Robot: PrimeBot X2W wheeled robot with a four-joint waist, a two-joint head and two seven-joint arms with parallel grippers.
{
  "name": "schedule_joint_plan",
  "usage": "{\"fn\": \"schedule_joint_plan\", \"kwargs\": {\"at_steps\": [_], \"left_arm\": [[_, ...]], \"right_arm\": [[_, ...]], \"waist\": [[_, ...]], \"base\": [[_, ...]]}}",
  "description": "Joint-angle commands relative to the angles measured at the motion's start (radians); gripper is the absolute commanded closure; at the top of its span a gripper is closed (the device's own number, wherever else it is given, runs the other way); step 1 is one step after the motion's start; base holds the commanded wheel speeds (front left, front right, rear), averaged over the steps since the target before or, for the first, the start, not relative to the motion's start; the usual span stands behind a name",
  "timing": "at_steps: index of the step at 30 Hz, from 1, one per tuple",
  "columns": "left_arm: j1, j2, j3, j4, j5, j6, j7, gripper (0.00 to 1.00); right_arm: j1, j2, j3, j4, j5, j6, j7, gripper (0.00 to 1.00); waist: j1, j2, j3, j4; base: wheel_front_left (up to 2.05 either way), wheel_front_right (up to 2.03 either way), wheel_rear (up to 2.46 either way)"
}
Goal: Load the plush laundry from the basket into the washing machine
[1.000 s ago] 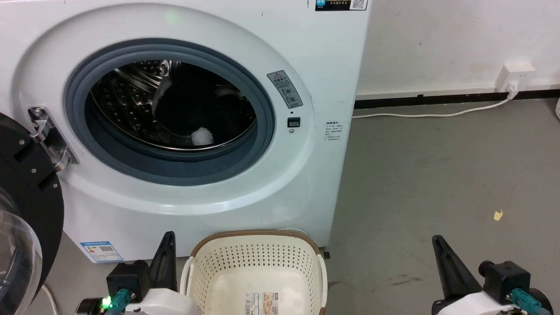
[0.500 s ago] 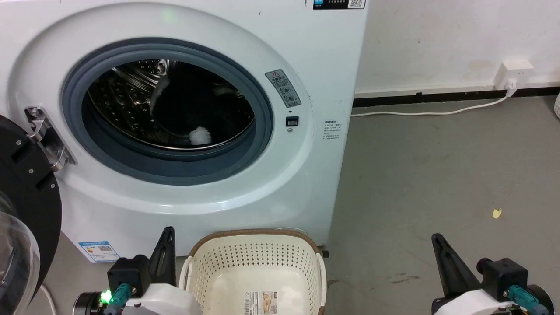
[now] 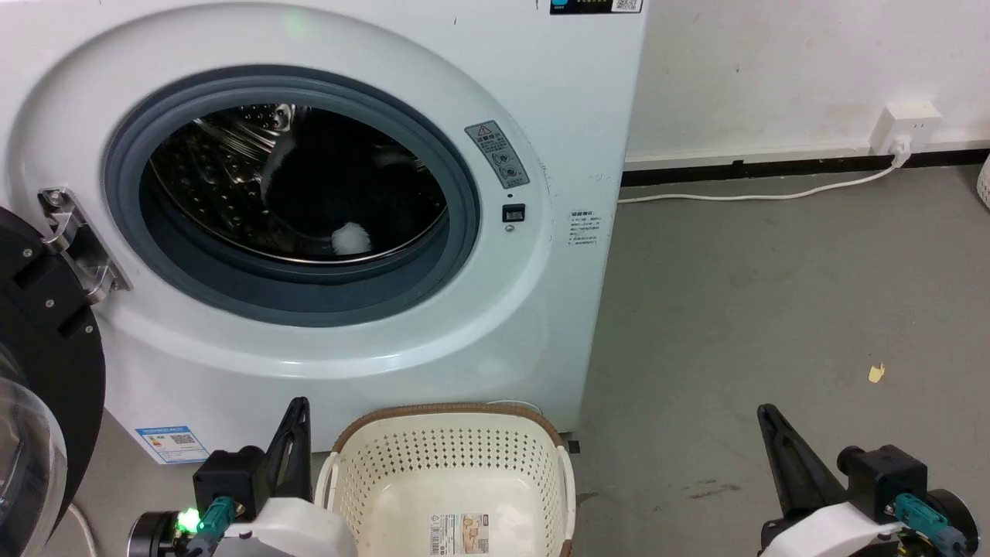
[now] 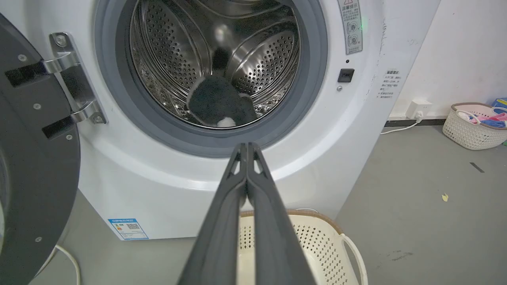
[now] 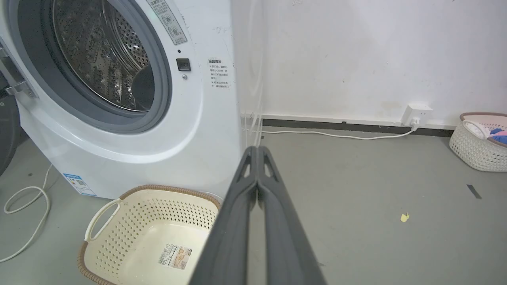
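Note:
The dark plush laundry (image 3: 340, 193) with white patches lies inside the steel drum of the white washing machine (image 3: 541, 93), and it also shows in the left wrist view as the plush laundry (image 4: 220, 103). Below the port, on the floor, stands the cream basket (image 3: 448, 472) with a brown rim; only a label sticker lies on its bottom. My left gripper (image 3: 298, 410) is shut just left of the basket, with nothing held. Well to the right of the basket, my right gripper (image 3: 766, 414) is shut over bare floor. In the wrist views both finger pairs are pressed together: left gripper (image 4: 246, 147), right gripper (image 5: 257, 149).
The washer's black-rimmed glass door (image 3: 39, 371) hangs open at the far left. A white cable (image 3: 742, 197) runs along the floor to a wall socket (image 3: 905, 124). Another perforated basket (image 5: 479, 142) with clothes stands by the wall on the right. A yellow scrap (image 3: 875, 374) lies on the grey floor.
The whole head view has shifted slightly left and up, a camera move. Both grippers stay shut and the laundry and basket keep their places.

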Motion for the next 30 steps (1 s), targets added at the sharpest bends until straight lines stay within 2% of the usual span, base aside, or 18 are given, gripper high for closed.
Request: {"fn": "schedule_joint_plan", "kwargs": {"at_steps": [1, 30], "left_arm": [[-0.014, -0.002, 0.006, -0.006, 0.015, -0.004, 0.005, 1.00], [-0.023, -0.032, 0.049, -0.036, 0.107, -0.030, 0.057, 1.00]], "right_arm": [[-0.019, 0.002, -0.002, -0.007, -0.012, -0.001, 0.005, 1.00], [-0.048, 0.003, -0.005, -0.027, -0.064, -0.001, 0.047, 1.00]], "waist": [[-0.0001, 0.0000, 0.000, 0.000], [-0.0001, 0.0000, 0.010, -0.011]], "base": [[0.00, 0.00, 0.00], [0.00, 0.00, 0.00]]}}
